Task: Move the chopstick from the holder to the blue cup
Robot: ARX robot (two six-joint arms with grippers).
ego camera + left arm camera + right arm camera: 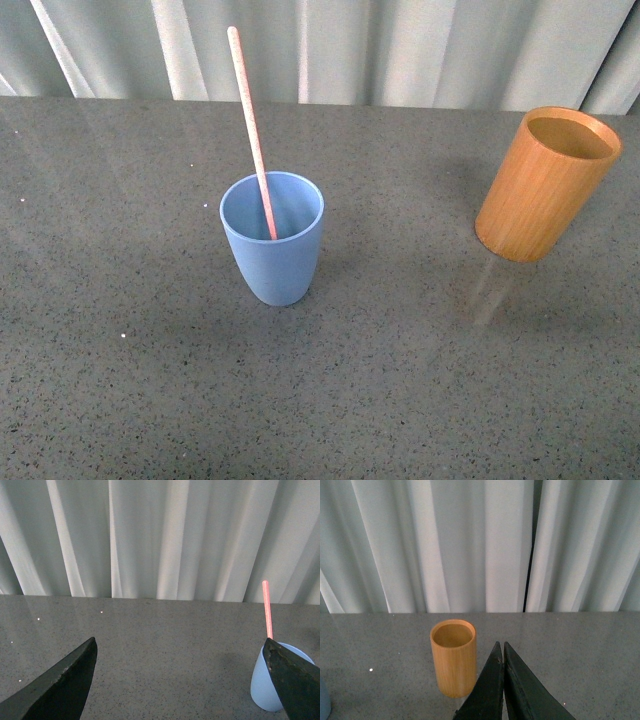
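Note:
One pale pink chopstick point(252, 130) stands leaning in the blue cup point(273, 255) at the middle of the grey table in the front view; neither arm shows there. The orange-brown holder point(545, 185) stands at the right, and I see nothing inside it. In the left wrist view my left gripper point(180, 647) is open with nothing between its fingers, and the blue cup point(265, 687) with the chopstick point(267, 609) sits partly behind one dark finger point(295, 677). My right gripper point(500, 647) is shut on nothing, just beside the holder point(453, 657).
A pale pleated curtain point(400, 50) runs along the table's far edge. The speckled grey tabletop point(130, 350) spreads around both cups. A sliver of the blue cup point(324, 700) shows at the edge of the right wrist view.

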